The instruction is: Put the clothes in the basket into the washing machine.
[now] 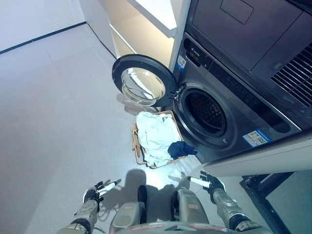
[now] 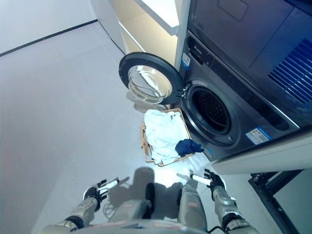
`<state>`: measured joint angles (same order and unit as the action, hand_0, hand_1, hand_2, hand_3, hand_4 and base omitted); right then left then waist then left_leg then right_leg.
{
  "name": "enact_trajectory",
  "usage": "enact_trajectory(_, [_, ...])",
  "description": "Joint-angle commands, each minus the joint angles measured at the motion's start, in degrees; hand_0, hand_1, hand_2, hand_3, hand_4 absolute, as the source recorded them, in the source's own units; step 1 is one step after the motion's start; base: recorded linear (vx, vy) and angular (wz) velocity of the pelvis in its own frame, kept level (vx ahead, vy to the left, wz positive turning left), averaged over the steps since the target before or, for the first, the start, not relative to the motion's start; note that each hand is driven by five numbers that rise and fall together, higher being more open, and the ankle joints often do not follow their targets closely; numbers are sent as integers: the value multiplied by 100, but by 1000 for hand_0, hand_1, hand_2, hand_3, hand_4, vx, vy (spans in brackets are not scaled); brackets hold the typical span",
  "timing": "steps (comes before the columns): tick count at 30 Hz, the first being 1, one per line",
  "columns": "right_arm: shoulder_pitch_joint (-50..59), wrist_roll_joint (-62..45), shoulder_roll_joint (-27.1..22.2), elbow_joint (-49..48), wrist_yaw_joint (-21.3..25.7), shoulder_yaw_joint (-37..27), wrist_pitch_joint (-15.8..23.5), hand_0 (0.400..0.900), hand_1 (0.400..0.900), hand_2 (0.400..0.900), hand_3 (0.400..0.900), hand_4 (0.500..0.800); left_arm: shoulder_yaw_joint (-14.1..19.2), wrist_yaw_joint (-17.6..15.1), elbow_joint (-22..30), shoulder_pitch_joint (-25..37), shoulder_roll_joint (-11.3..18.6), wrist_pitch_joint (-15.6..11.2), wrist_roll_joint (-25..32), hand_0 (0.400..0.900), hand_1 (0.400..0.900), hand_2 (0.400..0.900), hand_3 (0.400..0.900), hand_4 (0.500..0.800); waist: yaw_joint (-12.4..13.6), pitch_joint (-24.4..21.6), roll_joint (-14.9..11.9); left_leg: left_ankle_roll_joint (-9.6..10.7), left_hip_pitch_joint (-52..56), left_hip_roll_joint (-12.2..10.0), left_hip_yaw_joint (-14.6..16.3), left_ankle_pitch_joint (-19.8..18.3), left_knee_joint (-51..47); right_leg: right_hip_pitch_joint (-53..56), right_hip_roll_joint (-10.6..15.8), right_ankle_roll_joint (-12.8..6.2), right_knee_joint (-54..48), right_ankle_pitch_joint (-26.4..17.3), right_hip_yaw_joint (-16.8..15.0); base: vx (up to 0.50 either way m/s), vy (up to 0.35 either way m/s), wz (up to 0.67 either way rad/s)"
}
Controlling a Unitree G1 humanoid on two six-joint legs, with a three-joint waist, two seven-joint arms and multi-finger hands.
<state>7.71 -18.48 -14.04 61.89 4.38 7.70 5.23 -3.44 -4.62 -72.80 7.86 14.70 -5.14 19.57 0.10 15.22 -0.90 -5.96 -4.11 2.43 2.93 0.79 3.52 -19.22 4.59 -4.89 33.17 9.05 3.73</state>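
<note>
Dark grey washing machine right of centre, round door swung wide open toward upper middle, drum mouth unobstructed. Wicker basket on floor just below door, near drum. Inside: white clothes heaped (most of load), dark blue garment draped over rim nearest machine. Left hand lower left, fingers straight, holding nothing. Right hand lower right, seemingly open too, well apart from basket.
</note>
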Motion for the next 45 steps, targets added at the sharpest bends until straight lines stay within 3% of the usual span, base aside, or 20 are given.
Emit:
enact_trajectory(1, [-83, -208, -276, -543, 103, -90, 238, 900, 900, 900, 900, 800, 50, -94, 44, -222, 140, -45, -208, 900, 900, 900, 900, 800, -64, 200, -41, 235, -89, 245, -297, -521, 101, 331, -490, -54, -1624, -400, -280, 237, -97, 20])
enact_trajectory(4, [-253, -194, -286, -827, 70, -92, 276, 900, 900, 900, 900, 800, 69, -87, 17, -172, 107, -83, -259, 900, 900, 900, 900, 800, -121, 159, -77, 330, 14, 317, -411, -618, 77, 419, -539, -193, -2828, -859, -662, 273, -134, 33])
enact_trajectory(8, [-428, -86, -320, -886, 8, -38, 255, 900, 900, 900, 900, 800, 107, -81, 53, -249, -2, -122, -245, 900, 900, 900, 900, 800, -167, 94, -57, 444, 238, 339, -557, -850, 178, 478, -403, -194, -3060, -1144, -552, 331, -247, 40])
enact_trajectory(11, [-430, -14, -407, -746, -36, 39, 211, 900, 900, 900, 900, 800, 105, -55, 98, -379, -143, -130, -109, 900, 900, 900, 900, 800, -219, -11, 62, 615, 286, 220, -547, -1058, 789, 660, -414, -49, -2920, -984, -365, 342, -312, 43])
enact_trajectory(14, [-392, -19, -515, -732, -37, 103, 227, 900, 900, 900, 900, 800, 44, -65, 140, -385, -306, -129, 23, 900, 900, 900, 900, 800, -183, 248, 173, 979, -578, 89, -365, -455, 2778, 1016, -394, 179, -2831, -774, -170, 167, -296, 39])
enact_trajectory(17, [-287, -24, -508, -652, 43, 173, 207, 900, 900, 900, 900, 800, -39, -106, 142, -362, -391, -137, 80, 900, 900, 900, 900, 800, -157, 334, 156, 910, -960, -41, -98, -456, 2609, 1210, -361, 299, -2909, -617, -95, 96, -236, 20])
enact_trajectory(19, [-221, 56, -504, -615, 81, 247, 200, 900, 900, 900, 900, 800, -94, -118, 104, -353, -428, -111, -25, 900, 900, 900, 900, 800, -172, 284, 164, 860, -893, -147, 129, -430, 1568, 1336, -333, 291, -3052, -577, -13, 142, -132, 16])
enact_trajectory(21, [-172, 317, -570, -694, 96, 418, 207, 900, 900, 900, 900, 800, -153, -192, 170, -425, -476, -124, -78, 900, 900, 900, 900, 800, -158, 217, 288, 905, -613, -187, 9, -42, 482, 1351, -405, 273, -3002, -505, 77, 161, -50, 9])
enact_trajectory(29, [168, 576, -544, -877, 85, 744, 229, 900, 900, 900, 900, 800, -200, -214, 200, -365, -413, -156, -40, 900, 900, 900, 900, 800, -162, 130, 315, 818, -205, -209, 150, -30, -131, 1290, -439, 218, -2994, -503, 41, 85, 61, -4])
enact_trajectory(36, [1174, 922, -615, -742, 314, 1266, 192, 900, 900, 900, 900, 800, -370, -394, 415, 96, -247, -314, 304, 900, 900, 900, 900, 800, -1, 572, 284, 732, -969, -150, 120, -90, 168, 381, -368, 149, -2542, -560, 25, -61, 77, 3])
enact_trajectory(40, [1791, 1467, -826, -728, 730, 1524, 155, 900, 900, 900, 900, 800, -493, -564, 708, 403, -139, -451, 563, 900, 900, 900, 900, 800, 55, 770, 265, 702, -1574, -111, 64, -35, 346, -232, -349, 116, -2309, -640, 49, -25, 61, 12])
enact_trajectory(45, [2536, 3139, -1191, -803, 2028, 1917, -98, 900, 900, 900, 900, 800, -646, -1124, 1195, 790, -77, -734, 700, 900, 900, 900, 900, 800, 36, 1063, 298, 700, -2242, -90, 65, -8, 619, -938, -290, 77, -2039, -692, 28, -43, 62, 7])
